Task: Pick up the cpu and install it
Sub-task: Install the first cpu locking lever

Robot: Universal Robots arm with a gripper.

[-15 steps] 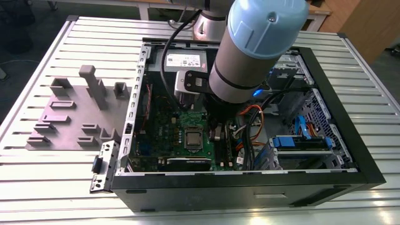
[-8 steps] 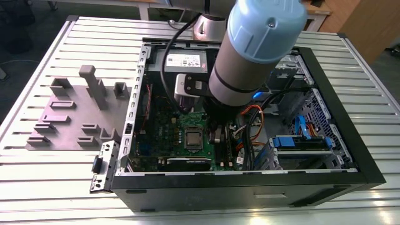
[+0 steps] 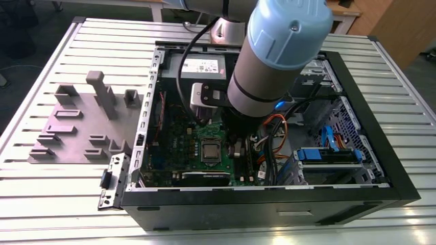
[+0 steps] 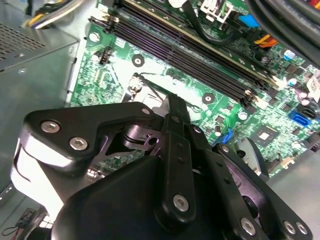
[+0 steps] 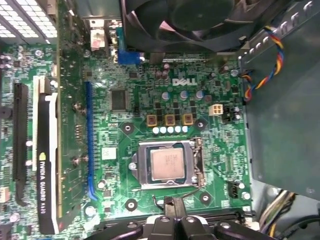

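So: cpu (image 5: 166, 164) sits flat in the socket frame (image 5: 167, 165) on the green board (image 5: 210, 150), inside the open case (image 3: 381, 153) on the slatted counter (image 3: 54, 194). Arm (image 3: 272, 56) reaches down into the case, claw (image 5: 175, 210) low over the board just beside the socket, not touching the cpu. Claw fingers look together, nothing between them. Fan (image 5: 185, 20) is at the board's far end from the claw, graphics card (image 5: 47, 160) stands along one side. Grey fixture (image 3: 89, 122) lies on the counter at the exterior view's left.
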